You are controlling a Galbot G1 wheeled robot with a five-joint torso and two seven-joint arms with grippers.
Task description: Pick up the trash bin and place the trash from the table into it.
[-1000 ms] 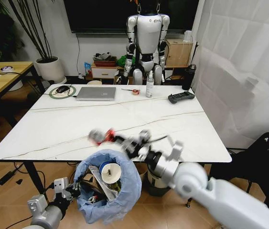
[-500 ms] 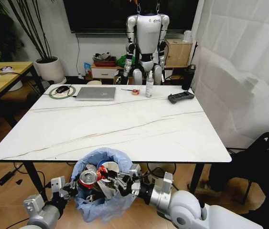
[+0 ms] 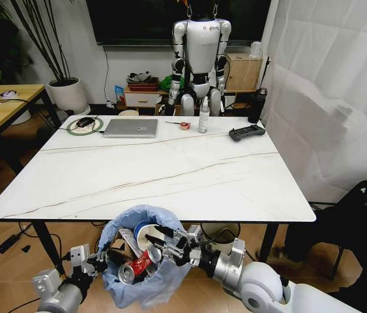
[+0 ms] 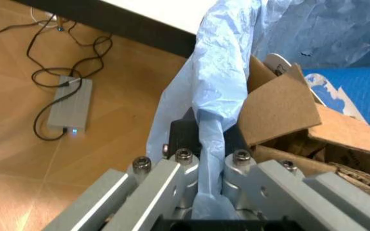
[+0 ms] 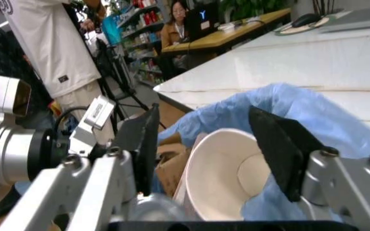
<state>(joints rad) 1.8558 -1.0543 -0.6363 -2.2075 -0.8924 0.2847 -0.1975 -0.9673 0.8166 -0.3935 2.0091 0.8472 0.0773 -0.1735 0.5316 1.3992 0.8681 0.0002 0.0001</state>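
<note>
White marble-look counter (image 3: 170,169) w/ thin brown veins fills mid frame of head view, wood floor beneath. Along its far edge: 1 silver laptop (image 3: 131,127), 1 spray bottle (image 3: 204,116), 1 black controller (image 3: 246,133), 1 round mat w/ mouse (image 3: 85,124). Behind: 1 humanoid robot (image 3: 201,55) under a dark screen, 1 potted plant (image 3: 68,91) upper left, wooden desk (image 3: 4,104) at left edge, white curtain at right.

Trash bin (image 3: 145,264) w/ light-blue bag sits at bottom centre, below counter's near edge. In it: 1 crushed red can (image 3: 139,265), 1 white-lined blue cup (image 5: 218,171), brown cardboard (image 4: 281,108).

Left claw (image 3: 96,260), lower left, clenched on the bin's bag rim; left wrist view shows the fingers (image 4: 172,178) pinching the blue plastic. Right claw (image 3: 161,247), released, jaws spread over the bin mouth either side of the cup.
</note>
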